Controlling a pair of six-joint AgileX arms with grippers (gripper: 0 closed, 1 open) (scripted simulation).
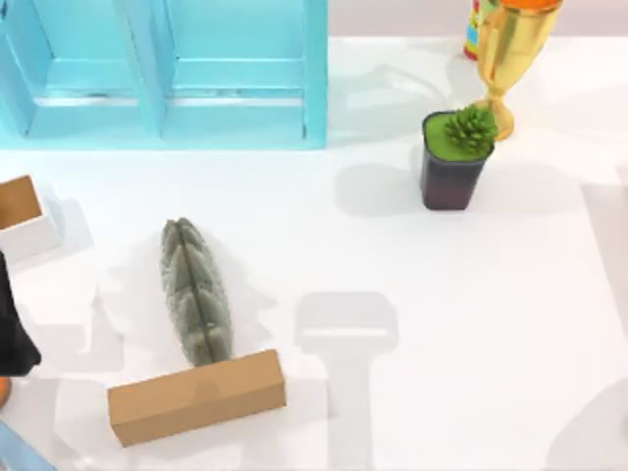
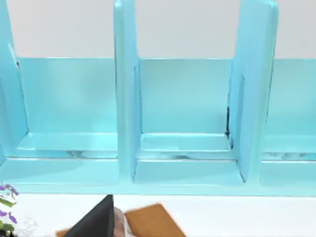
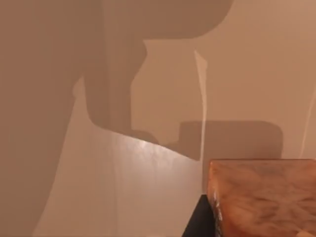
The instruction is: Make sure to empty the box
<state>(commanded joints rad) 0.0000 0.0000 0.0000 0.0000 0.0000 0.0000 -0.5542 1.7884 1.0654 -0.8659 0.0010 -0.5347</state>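
The box (image 1: 22, 214) is white with a brown inside and stands at the table's left edge; nothing shows in the part of it I see. My left arm (image 1: 14, 324) is a dark shape just in front of it. In the left wrist view a dark part of my left gripper (image 2: 98, 220) hangs beside the box's brown floor (image 2: 154, 222). In the right wrist view a brown marbled block (image 3: 264, 197) lies against a dark part of my right gripper (image 3: 197, 225), above bare table.
A grey-green ridged object (image 1: 196, 291) and a long cardboard block (image 1: 196, 396) lie front left. A blue shelf (image 1: 167, 74) runs along the back left. A potted plant (image 1: 453, 162) and a gold trophy (image 1: 510, 59) stand back right. Purple flowers (image 2: 5, 210) are near the left gripper.
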